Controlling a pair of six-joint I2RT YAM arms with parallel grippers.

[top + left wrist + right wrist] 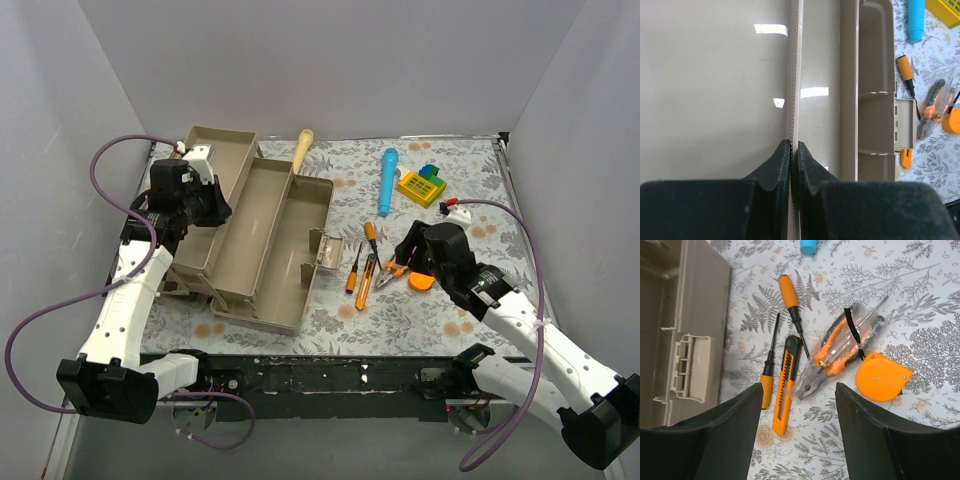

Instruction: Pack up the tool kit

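The left gripper (791, 147) is clenched on a thin upright wall of the open toolbox (270, 240), which sits on the left half of the bench (450, 300). The right gripper (799, 390) hangs spread wide above the screwdrivers (788, 292) and pliers (832, 347), just right of the box. A grey floral cloth covers the bench, and plain pale walls stand around it. The toolbox's long axis runs near to far. So do the screwdrivers, one tip near, one far.
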